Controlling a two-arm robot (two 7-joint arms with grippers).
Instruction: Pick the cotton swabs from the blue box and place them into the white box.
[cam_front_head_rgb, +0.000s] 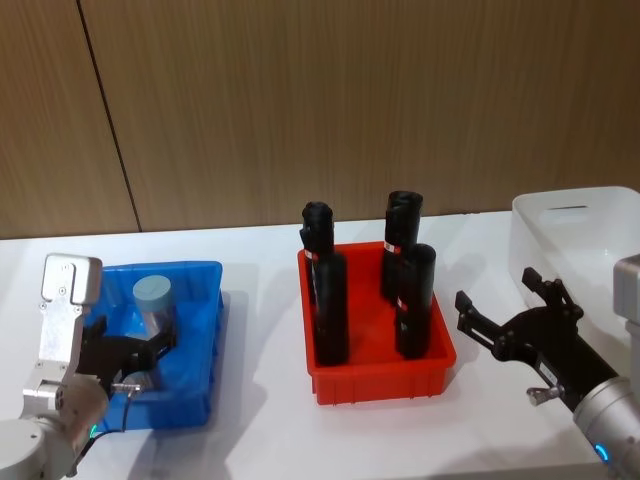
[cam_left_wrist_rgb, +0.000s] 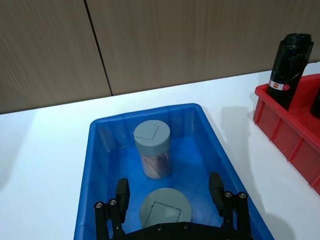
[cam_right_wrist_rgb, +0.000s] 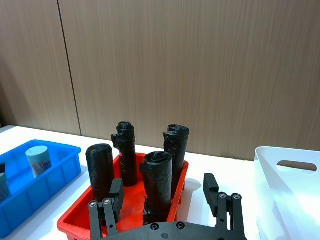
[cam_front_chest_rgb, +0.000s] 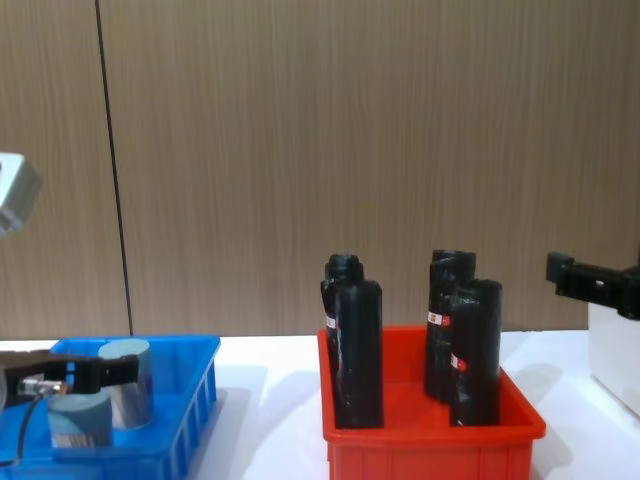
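Head view: on a white table (cam_front_head_rgb: 270, 300), at the left, the blue box (cam_front_head_rgb: 207, 330) holding the cotton swabs (cam_front_head_rgb: 153, 292), clear cylinder jars capped with pale blue-grey round lids. Down inside that box, the left gripper (cam_front_head_rgb: 135, 352), claw apart. In the middle, a red bin (cam_front_head_rgb: 385, 380) with four upright rolls of black plastic bags. At the far right, the white box (cam_front_head_rgb: 535, 245), plain and tall-walled. Between red bin and white box, above the table, the right gripper (cam_front_head_rgb: 497, 290), claw spread and gripping nothing.

Left wrist view: shows two jars upright on the blue floor. Toward the back wall, the far jar (cam_left_wrist_rgb: 152, 147), thin sticks packed upright behind its clear side, a square outline on its lid. Between the open fingers (cam_left_wrist_rgb: 122, 192), the near jar (cam_left_wrist_rgb: 165, 207), with a gap on each side.

Right wrist view: claw wide apart over the table; beyond it the red bin, one jar in the blue box, and the white box with a slot handle.

Chest view: both jars close together low at the left, one black finger crossing at lid height; right gripper near the white box.
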